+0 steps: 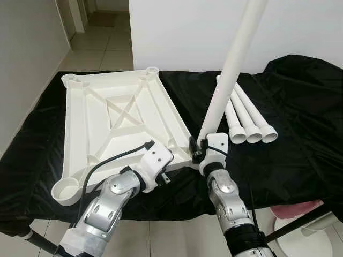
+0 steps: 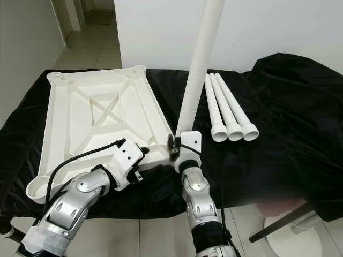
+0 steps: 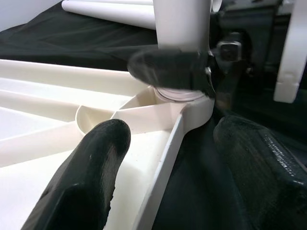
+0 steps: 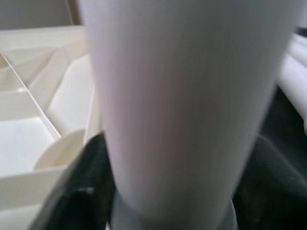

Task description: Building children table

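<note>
- Nearest us, our left gripper [image 3: 168, 158] sits at the near right corner of the upturned white table top [image 1: 115, 115], fingers [image 3: 91, 177] spread wide either side of its rim, holding nothing.
- Our right gripper [image 1: 199, 149] is closed around a white leg [image 1: 230, 69] that stands upright, slightly tilted, its lower end seated in that corner's round socket [image 3: 184, 96].
- The table top lies underside up on the black cloth [image 1: 300, 134], toward its left edge.
- Three spare legs [image 1: 244, 115] lie side by side on the cloth, just right of the held leg.
</note>
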Controlling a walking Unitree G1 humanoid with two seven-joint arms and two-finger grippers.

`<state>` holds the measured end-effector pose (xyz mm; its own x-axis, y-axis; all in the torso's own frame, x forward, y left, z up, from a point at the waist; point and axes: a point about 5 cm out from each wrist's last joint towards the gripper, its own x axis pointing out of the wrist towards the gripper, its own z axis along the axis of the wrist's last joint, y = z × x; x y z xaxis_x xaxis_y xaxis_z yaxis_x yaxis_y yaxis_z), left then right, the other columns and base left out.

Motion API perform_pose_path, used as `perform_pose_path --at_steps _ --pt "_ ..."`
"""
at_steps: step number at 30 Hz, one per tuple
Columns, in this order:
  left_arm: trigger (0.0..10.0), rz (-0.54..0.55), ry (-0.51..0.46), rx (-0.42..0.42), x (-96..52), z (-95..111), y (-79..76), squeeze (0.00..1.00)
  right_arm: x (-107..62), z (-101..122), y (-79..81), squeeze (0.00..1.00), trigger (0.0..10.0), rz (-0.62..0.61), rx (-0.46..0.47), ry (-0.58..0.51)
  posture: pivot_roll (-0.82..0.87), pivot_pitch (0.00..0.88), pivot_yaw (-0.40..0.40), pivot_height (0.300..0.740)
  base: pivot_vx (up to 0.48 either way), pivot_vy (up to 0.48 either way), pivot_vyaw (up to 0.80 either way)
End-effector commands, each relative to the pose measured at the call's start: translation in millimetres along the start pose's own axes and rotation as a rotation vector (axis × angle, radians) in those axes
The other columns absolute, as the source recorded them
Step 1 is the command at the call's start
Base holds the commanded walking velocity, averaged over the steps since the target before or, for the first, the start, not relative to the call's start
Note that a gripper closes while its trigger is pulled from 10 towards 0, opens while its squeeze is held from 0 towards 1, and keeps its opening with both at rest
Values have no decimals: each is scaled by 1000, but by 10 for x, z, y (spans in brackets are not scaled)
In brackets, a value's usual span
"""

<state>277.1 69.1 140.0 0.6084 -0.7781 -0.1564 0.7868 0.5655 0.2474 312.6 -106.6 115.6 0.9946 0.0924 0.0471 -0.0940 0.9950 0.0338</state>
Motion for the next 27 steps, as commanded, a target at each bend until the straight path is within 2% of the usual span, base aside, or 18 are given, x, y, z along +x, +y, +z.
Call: perform_pose_path --at_steps 1,2,3,9,15,18,22,25,27 --pt "10000 96 2 0 3 -18 71 0 -21 -18 -65 1000 10000 -27 3 5 -14 0 2 740 0 0 0" --pt "10000 108 -1 0 4 -17 83 0 -20 2 -71 1000 10000 -26 0 -11 -14 0 2 740 0 0 0" --pt "10000 118 -9 -5 4 -11 94 0 -26 23 -74 0 10000 -15 -10 -30 -14 0 2 740 0 0 0" --pt "10000 152 -35 -20 -13 21 131 0 -95 65 -109 0 10000 5 -45 -75 -17 0 -3 740 0 0 0" --pt "10000 204 -69 -43 -94 67 215 0 -136 69 -130 0 10000 28 -42 -95 1 8 40 740 0 0 0" --pt "10000 208 -74 -44 -114 64 236 0 -135 77 -120 0 10000 32 -44 -108 1 8 40 740 0 0 0" --pt "10000 220 -127 -66 -128 109 331 0 -152 115 -87 0 10000 56 -42 -134 -3 2 27 740 0 0 0" --pt "10000 226 -133 -91 -127 119 345 0 -162 124 -98 0 10000 57 -48 -147 -3 2 27 740 0 0 0" --pt "10000 210 -127 -78 -146 115 331 0 -173 130 -118 0 10000 47 -51 -162 -3 2 27 740 0 0 0"
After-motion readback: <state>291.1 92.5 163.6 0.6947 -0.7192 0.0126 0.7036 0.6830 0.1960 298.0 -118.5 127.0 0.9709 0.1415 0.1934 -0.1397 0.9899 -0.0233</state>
